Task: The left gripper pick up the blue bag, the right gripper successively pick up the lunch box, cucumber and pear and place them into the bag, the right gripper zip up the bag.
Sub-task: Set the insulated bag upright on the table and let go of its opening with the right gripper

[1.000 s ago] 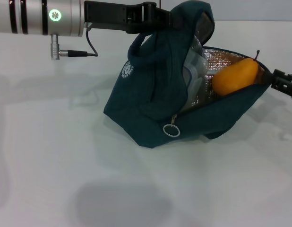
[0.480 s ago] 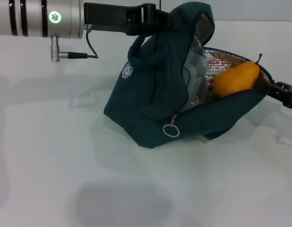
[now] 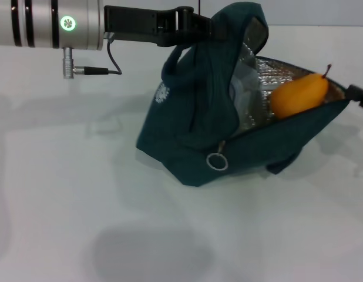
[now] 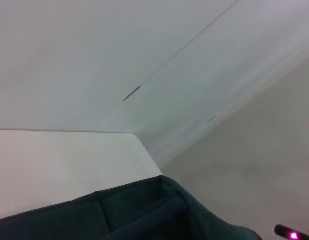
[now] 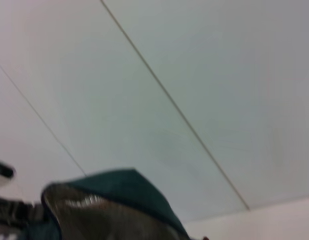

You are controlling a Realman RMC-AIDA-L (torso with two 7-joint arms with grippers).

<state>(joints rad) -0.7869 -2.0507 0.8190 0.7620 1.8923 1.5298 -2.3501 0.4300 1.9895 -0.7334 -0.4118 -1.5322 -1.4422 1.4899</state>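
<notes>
My left gripper [image 3: 206, 27] reaches in from the upper left and is shut on the top of the blue bag [image 3: 190, 132], holding that part up off the table. The bag's mouth gapes to the right, showing silver foil lining. The pear [image 3: 299, 94] lies in that opening near the right rim. Left of it, the clear lunch box [image 3: 243, 87] shows partly inside. The cucumber is hidden. A ring zip pull [image 3: 217, 161] hangs at the front. Only a tip of my right gripper [image 3: 360, 97] shows at the right edge, beside the bag's corner. Bag fabric [image 4: 144, 215] fills the left wrist view's lower part; fabric and lining [image 5: 109, 210] show in the right wrist view.
A white table [image 3: 81, 194] spreads around and in front of the bag. A thin cable [image 3: 111, 61] loops under my left wrist.
The bag and the pear have shifted a little to the right and its right corner has risen. My right gripper has drawn back toward the right edge. The left gripper stays put.
</notes>
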